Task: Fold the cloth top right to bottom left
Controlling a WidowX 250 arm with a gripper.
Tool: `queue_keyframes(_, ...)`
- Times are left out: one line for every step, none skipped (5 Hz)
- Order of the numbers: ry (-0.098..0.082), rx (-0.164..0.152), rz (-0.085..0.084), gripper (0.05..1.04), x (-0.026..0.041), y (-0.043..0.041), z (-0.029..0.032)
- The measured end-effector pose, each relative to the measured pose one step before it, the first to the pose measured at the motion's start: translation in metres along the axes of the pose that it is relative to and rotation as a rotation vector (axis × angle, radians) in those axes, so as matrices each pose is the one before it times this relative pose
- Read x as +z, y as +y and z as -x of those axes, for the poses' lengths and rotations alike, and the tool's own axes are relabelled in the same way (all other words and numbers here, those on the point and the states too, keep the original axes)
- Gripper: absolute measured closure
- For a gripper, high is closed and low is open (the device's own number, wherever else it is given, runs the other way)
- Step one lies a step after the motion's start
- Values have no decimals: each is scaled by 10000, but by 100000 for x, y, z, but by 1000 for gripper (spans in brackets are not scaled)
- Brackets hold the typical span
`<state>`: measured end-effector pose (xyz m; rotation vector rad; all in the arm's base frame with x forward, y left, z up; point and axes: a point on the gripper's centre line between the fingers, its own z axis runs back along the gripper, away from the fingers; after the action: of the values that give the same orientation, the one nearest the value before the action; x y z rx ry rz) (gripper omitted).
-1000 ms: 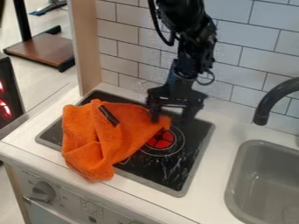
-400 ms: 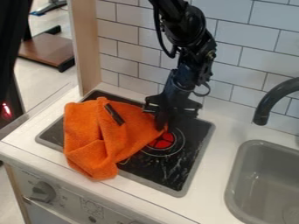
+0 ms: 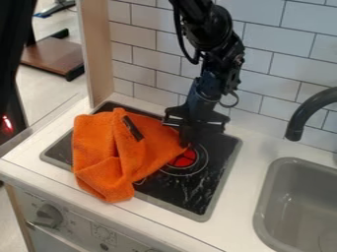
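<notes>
The black gripper [image 3: 187, 141] hangs low over the back right part of the stove, at the right corner of the orange cloth. Its fingers are together, shut on that corner. The orange cloth [image 3: 105, 147] lies bunched and creased over the left side of the black stovetop [image 3: 194, 189], with one end reaching over the stove's front rim. A dark tag strip [image 3: 133, 128] shows on the cloth's upper part.
To the right, a grey sink [image 3: 296, 206] is set into the white counter [image 3: 247, 172], with a dark curved faucet [image 3: 301, 115] above it. A tiled wall [image 3: 270, 64] stands behind, and a wooden post [image 3: 97, 54] rises at the back left.
The gripper's fingers have gone from open to shut on the cloth's right corner. The cloth has shifted slightly to the right, and its tag area has risen a little.
</notes>
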<state>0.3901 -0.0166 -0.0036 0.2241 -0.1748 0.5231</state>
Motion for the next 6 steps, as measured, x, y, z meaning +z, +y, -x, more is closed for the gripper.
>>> queue_keyframes(284, -383, 208, 1031, 372, -170, 291)
queue_keyframes(-176, -122, 433, 1031, 2464, 341, -773)
queue_keyframes(-125, -366, 592, 1031, 2582, -122, -674)
queue_keyframes(-370, -51, 712, 1031, 3096, 730, -1101)
queue_keyframes(-302, 18, 539, 1031, 2698, 1172, -518)
queue_keyframes(-341, 256, 473, 1031, 3173, 2529, 517)
